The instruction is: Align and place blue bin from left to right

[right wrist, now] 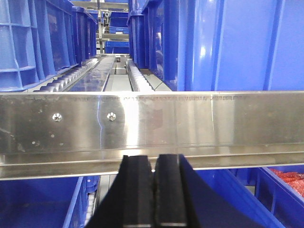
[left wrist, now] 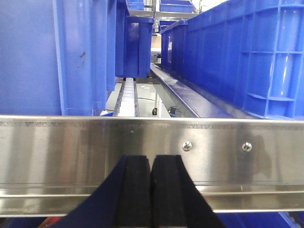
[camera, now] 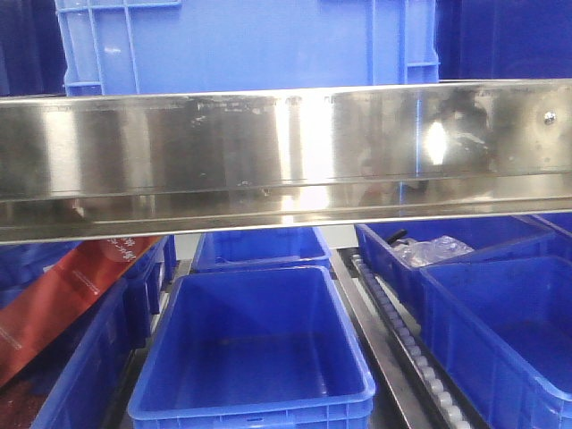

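Blue bin [camera: 246, 45] sits on upper shelf behind the steel rail [camera: 286, 147], top-left of front view. Nearest us, left gripper [left wrist: 151, 190] & right gripper [right wrist: 154, 190] both have pads pressed together, holding nothing, just before the rail. Beyond it, bins flank roller tracks [right wrist: 140, 78] running back.

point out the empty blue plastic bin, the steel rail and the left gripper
empty blue plastic bin [camera: 255, 344], front view, inner floor
steel rail [camera: 268, 147], front view, front face
left gripper [left wrist: 151, 190], left wrist view, seam between closed pads
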Available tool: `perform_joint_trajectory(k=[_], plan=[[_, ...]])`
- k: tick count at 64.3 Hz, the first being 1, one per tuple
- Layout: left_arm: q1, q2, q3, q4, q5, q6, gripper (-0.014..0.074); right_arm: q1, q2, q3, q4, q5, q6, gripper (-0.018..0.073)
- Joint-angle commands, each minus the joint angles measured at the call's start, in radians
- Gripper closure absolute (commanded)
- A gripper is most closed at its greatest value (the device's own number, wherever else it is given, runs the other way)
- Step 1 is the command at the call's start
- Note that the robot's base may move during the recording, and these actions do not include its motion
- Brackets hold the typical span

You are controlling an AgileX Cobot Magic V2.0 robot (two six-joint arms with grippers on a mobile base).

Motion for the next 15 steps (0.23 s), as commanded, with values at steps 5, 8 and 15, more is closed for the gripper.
perform_joint_trajectory(k=[5,8,15], plan=[[0.005,-0.005,-0.001,-0.003,-0.014,0.001,0.0707,-0.005,-0.004,0.000,0.003,-0.011,-0.006,0.0628],[0.005,-0.005,-0.001,-0.003,-0.014,0.001,0.0707,-0.005,-0.004,0.000,0.003,-0.011,-0.006,0.0628],[0.005,-0.005,-0.001,-0.003,-0.014,0.001,0.0707,-0.005,-0.004,0.000,0.003,-0.011,-0.006,0.0628]])
